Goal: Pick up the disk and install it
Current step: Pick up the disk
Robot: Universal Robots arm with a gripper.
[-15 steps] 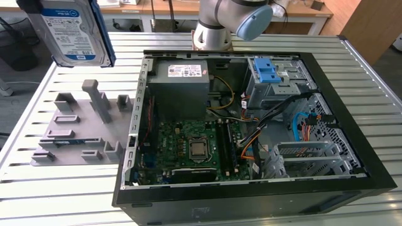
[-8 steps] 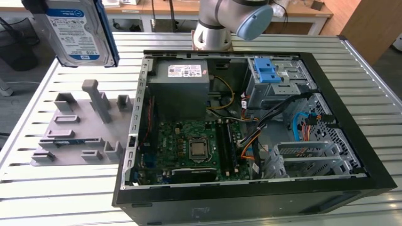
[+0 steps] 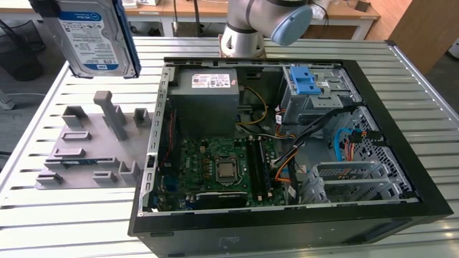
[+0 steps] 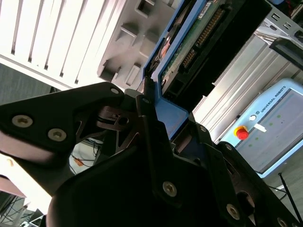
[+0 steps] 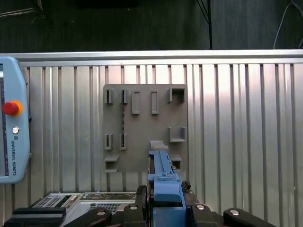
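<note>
Hanging upright at eleven o'clock in the exterior view, the disk (image 3: 97, 40) is lifted clear of the bench (image 3: 43, 226). Its blue-and-white label faces the camera, and its blue bracket runs down the edge toward the exterior view's right. The hand (image 5: 163, 190) is clamped on the disk's bracket end. In both wrist views its dark fingers (image 4: 147, 127) press the blue plastic from either side. The second wrist view also shows the green circuit board on the disk's other face.

Below the disk, at nine o'clock, a grey fixture plate (image 3: 90, 148) with upright slots lies flat on the bench. Just beside it, filling the centre and reaching out to four o'clock, the open computer case (image 3: 287, 234) lies on its side; the disk is outside it. Inside the case, the grey power-supply box (image 3: 208, 102) sits toward twelve o'clock and the green motherboard (image 3: 222, 166) toward six. The arm's base (image 3: 244, 32) stands behind the case at twelve o'clock. The light-blue latch (image 3: 305, 80) sits on the drive cage at one o'clock. In the first wrist view, a teach pendant (image 5: 12, 127) lies on the bench, apart from the fixture plate.
</note>
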